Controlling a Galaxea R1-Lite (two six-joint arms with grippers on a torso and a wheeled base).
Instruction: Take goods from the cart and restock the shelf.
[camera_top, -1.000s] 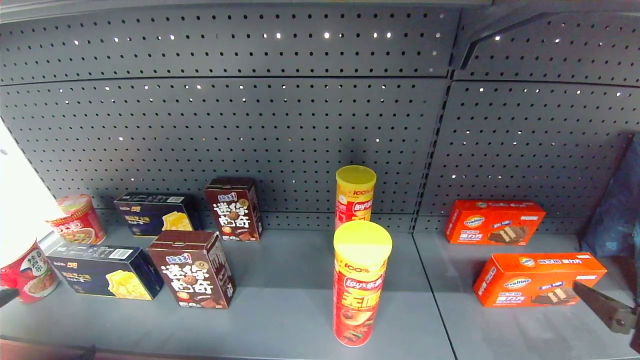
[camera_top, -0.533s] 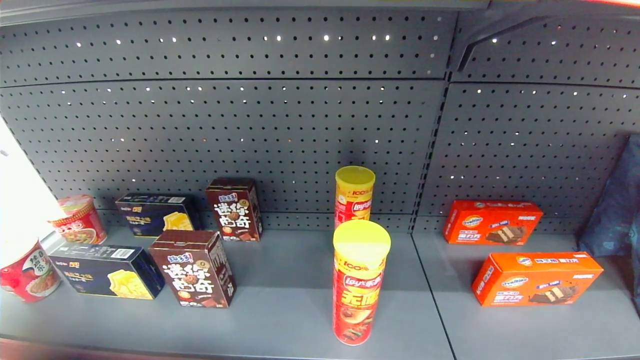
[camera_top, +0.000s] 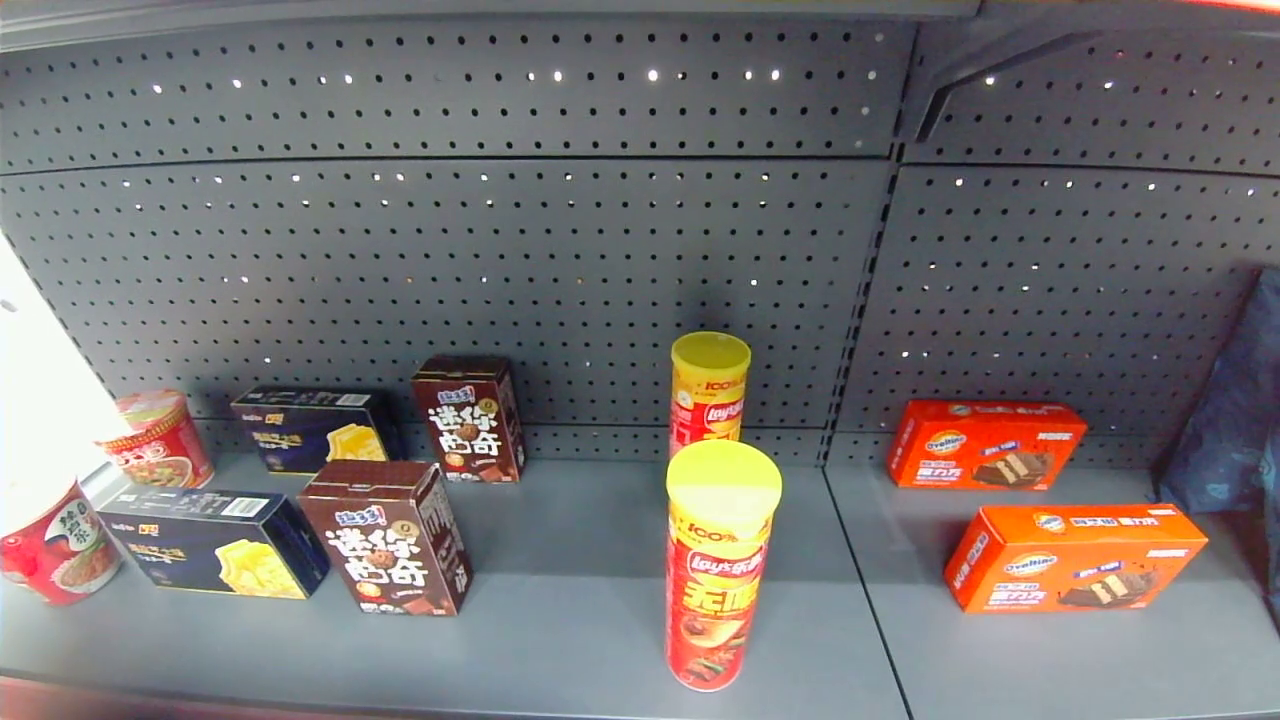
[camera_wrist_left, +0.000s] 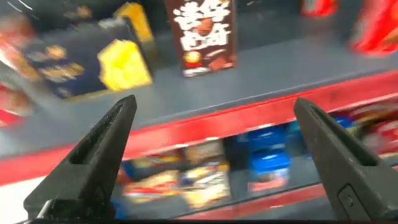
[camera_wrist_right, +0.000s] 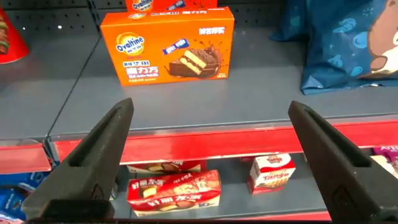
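Note:
The grey shelf (camera_top: 580, 610) holds two red chip cans with yellow lids (camera_top: 722, 565), two orange boxes (camera_top: 1075, 557), two brown boxes (camera_top: 388, 537), two dark blue boxes (camera_top: 215, 543) and two red noodle cups (camera_top: 155, 438). My left gripper (camera_wrist_left: 214, 102) is open and empty, out in front of the shelf edge, facing a brown box (camera_wrist_left: 202, 34) and a dark blue box (camera_wrist_left: 87, 65). My right gripper (camera_wrist_right: 211, 106) is open and empty too, in front of the shelf edge facing an orange box (camera_wrist_right: 168, 46).
A blue patterned bag (camera_top: 1225, 430) leans at the shelf's right end, also the blue bag (camera_wrist_right: 348, 37) in the right wrist view. A red shelf edge (camera_wrist_right: 205, 134) fronts the board. A lower shelf below carries more boxes (camera_wrist_right: 174, 190). Bare board lies between the goods.
A second ago the tips of both grippers showed at the lower corners of the head view; both have drawn back out of it. The goods stand as before.

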